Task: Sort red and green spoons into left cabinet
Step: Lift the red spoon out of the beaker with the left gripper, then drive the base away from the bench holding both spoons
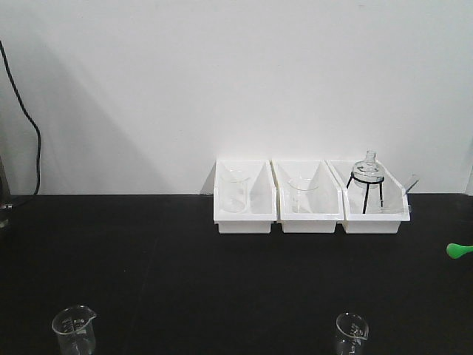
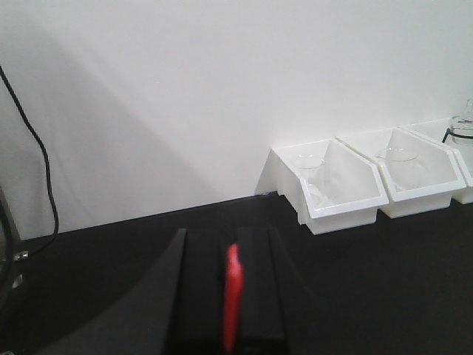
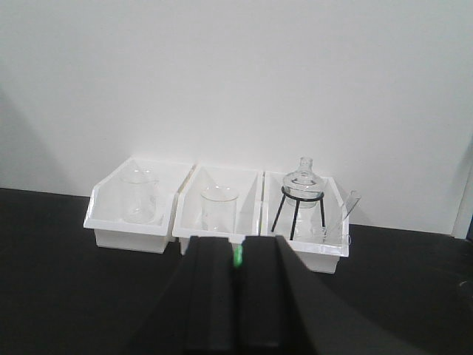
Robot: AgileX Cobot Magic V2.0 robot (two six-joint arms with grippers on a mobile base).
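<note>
Left wrist view has the left arm's jaws pinching the thin red plastic spoon [image 2: 233,296] lengthwise, pointing forward, while the right arm's jaws pinch the green plastic spoon [image 3: 238,257]; no cabinet shows.

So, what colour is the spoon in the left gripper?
The spoon is red; best in left wrist view.

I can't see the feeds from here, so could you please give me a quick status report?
Left claw shut on red spoon. Right claw shut on green spoon. Cabinet not clearly in view; white bins ahead against the wall.
</note>
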